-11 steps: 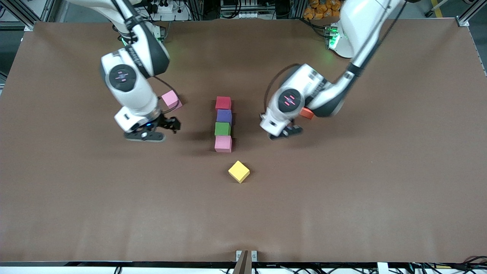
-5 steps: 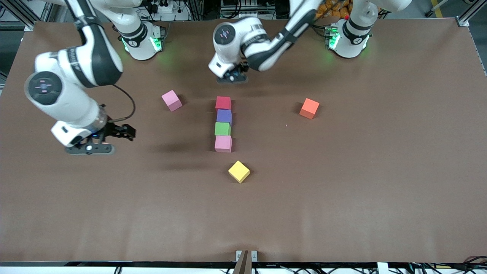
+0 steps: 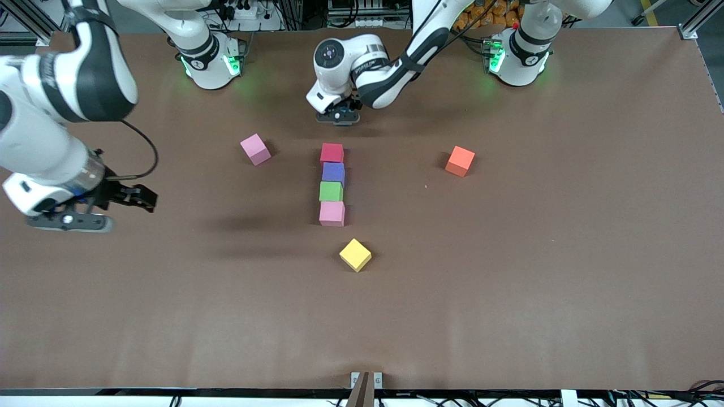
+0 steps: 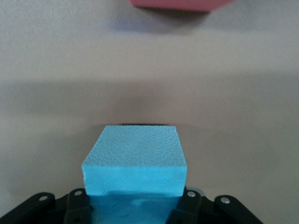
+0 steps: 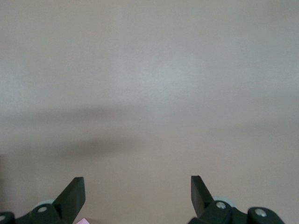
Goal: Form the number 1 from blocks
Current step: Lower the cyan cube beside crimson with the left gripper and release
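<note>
Left gripper (image 3: 338, 118) pinches blue block (image 4: 135, 161) above red block (image 3: 332, 152); right gripper (image 3: 68, 220) spread, moving away

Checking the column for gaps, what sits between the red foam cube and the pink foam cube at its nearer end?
In the front view, between the red foam cube and the pink foam cube sit a purple foam cube, then a green foam cube.

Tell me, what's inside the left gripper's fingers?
A blue block, pinched by the left gripper above the table near the red block. The part between the fingers is covered.
</note>
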